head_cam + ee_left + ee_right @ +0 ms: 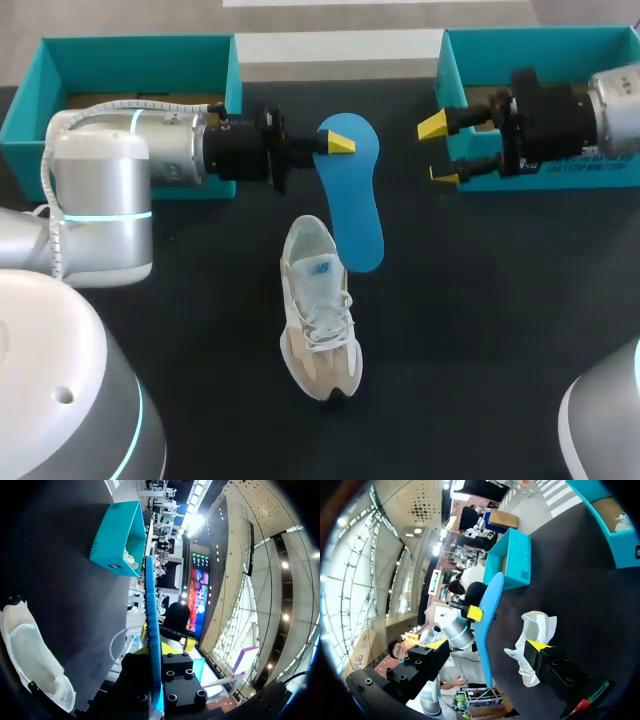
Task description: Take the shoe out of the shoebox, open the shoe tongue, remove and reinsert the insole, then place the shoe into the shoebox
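2 hands hang over the dark bench [480,330]. The left hand [335,145] is clamped on one end of a blue insole [358,205], held flat between its fingers. The insole's free end is close to the heel of a white and beige shoe [320,310], which stands on the bench beside that hand. The right hand [438,150] is spread wide, holding nothing, and faces the insole. The right shoebox [530,40] is just behind it, and the left shoebox [130,48] lies behind the left hand.
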You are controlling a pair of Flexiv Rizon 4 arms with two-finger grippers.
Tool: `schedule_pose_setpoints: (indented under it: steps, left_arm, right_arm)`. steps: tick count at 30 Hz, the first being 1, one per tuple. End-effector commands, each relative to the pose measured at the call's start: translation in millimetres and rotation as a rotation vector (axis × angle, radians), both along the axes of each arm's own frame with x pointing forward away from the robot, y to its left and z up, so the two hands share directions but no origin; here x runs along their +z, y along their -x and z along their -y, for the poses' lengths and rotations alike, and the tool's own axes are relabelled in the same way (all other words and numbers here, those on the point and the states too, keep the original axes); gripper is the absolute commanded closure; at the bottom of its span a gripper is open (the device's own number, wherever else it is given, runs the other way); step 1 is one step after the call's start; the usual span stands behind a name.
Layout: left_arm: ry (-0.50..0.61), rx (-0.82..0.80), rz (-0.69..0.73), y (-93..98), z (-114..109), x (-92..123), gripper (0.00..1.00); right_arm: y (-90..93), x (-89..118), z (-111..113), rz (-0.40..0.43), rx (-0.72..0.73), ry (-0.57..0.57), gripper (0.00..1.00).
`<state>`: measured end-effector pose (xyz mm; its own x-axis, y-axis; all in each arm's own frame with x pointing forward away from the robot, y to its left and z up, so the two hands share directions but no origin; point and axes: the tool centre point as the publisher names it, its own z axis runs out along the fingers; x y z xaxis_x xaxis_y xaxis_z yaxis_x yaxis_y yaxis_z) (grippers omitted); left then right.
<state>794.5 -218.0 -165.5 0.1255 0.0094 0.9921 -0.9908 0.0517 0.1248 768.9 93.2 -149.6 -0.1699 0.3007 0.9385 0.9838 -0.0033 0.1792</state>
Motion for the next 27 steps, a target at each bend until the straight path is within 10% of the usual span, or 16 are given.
schedule_pose_setpoints:
  steps: [1, 18, 27]
  left_arm:
    - [-0.001, 0.002, 0.000, 0.9, 0.2, -0.2, 1.00]
    - [-0.001, 0.002, 0.000, 0.9, 0.2, -0.2, 1.00]
    - [0.094, 0.000, 0.377, -12.0, -6.6, 8.5, 1.00]
  right_arm:
    - [-3.9, -5.6, 3.4, -0.014, 0.020, -0.017, 0.00]
    - [-9.0, -10.6, 4.2, -0.038, 0.018, -0.072, 0.00]
    - [-9.0, -10.6, 4.2, -0.038, 0.018, -0.072, 0.00]
